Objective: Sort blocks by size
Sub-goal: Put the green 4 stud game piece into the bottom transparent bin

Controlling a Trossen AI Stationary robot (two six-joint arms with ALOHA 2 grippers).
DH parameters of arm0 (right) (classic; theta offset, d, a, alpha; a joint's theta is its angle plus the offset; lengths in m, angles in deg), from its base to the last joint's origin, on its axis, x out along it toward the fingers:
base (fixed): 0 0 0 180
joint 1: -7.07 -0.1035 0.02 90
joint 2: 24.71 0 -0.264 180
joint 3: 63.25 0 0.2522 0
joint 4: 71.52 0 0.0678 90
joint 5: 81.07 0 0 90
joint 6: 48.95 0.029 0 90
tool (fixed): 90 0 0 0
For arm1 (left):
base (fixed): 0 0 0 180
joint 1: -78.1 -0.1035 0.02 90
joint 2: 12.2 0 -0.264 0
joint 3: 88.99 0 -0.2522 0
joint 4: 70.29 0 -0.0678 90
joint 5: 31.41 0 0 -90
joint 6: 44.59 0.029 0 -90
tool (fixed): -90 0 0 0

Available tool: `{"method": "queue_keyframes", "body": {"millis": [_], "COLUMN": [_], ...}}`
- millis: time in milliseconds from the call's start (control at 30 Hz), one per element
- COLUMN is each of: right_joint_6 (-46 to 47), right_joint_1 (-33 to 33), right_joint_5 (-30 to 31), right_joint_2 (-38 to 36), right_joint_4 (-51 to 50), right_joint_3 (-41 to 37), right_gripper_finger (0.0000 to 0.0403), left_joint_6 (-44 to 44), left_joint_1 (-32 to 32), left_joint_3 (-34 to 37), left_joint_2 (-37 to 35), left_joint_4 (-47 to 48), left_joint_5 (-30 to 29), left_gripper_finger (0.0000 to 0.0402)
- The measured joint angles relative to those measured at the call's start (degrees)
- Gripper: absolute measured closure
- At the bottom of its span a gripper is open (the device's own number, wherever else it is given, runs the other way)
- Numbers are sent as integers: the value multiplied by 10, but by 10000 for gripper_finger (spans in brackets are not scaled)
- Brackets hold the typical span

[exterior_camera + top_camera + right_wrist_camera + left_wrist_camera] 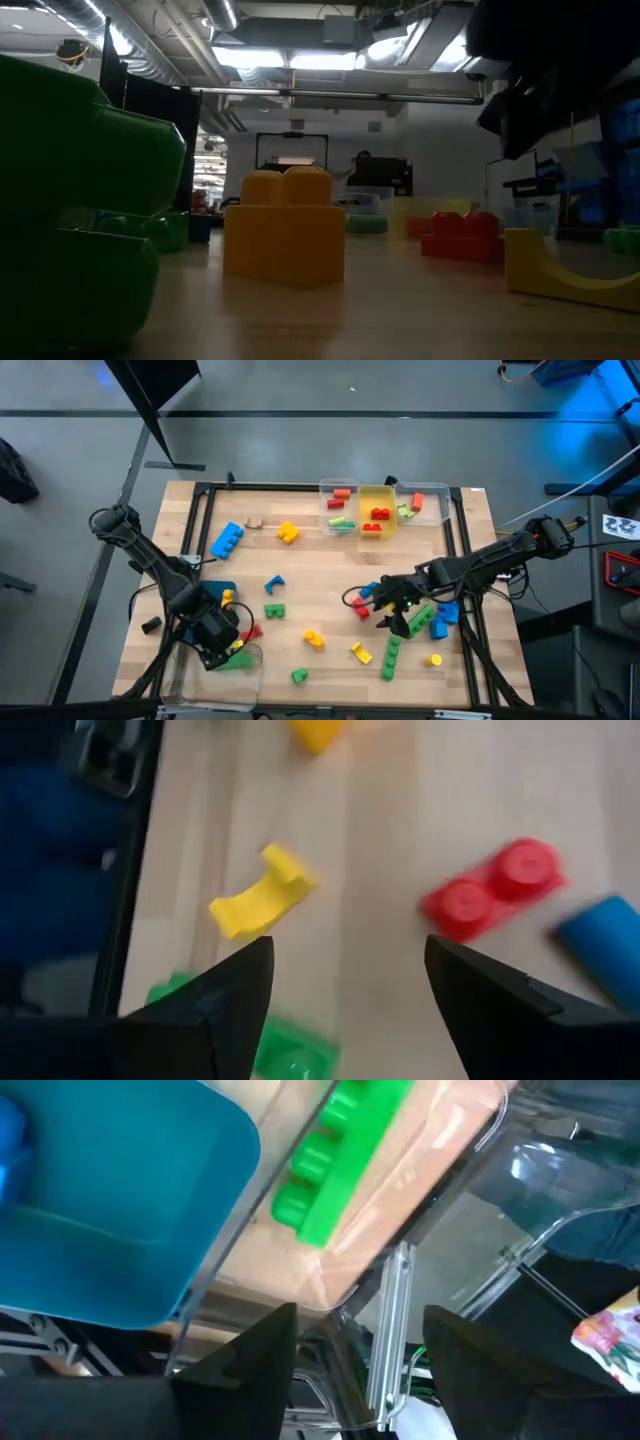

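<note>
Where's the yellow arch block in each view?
High: yellow arch block, table's front, right of centre.
Low: right edge.
Left wrist: not in it.
Right wrist: on bare wood.
Landmark: red two-stud block close by, also in low and right wrist.

studded toy blocks lie scattered on the wooden table (300,575): a long blue block (227,540) and a yellow block (288,532) toward the far left, and a green bar (390,657) beside a yellow arch (362,652) near the front. a red two-stud block (492,888) lies flat at centre right, while a long green brick (340,1152) rests inside a clear bin (240,660) at the front left.
</note>
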Motion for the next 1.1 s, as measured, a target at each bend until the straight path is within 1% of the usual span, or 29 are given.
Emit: {"method": "queue_keyframes", "body": {"millis": [100,233,333,433,567,733,1000,1100], "right_joint_6": [-54,-145,-203,-238,-256,-304,-390,-406], "right_joint_1": [-36,-92,-127,-157,-190,-212,-213,-213], "right_joint_5": [4,45,70,81,105,142,149,149], "right_joint_2": [0,0,0,0,0,16,107,136], "right_joint_4": [0,0,-1,-4,-5,-21,-11,-15], "right_joint_3": [0,0,0,0,0,0,-1,-1], "right_gripper_finger": [141,141,141,141,141,141,141,141], "left_joint_6": [14,14,13,-1,-29,-55,-77,-76], "left_joint_1": [-1,-1,-1,-1,-1,-1,-1,-1], "left_joint_3": [0,0,0,0,0,0,0,0], "left_joint_2": [0,0,0,0,0,0,0,0], "left_joint_4": [-1,-4,-4,-4,-4,-4,-5,-6], "left_joint_5": [0,-2,-14,-30,-45,-53,-54,-54], "left_gripper_finger": [195,194,194,194,194,194,194,194]}}
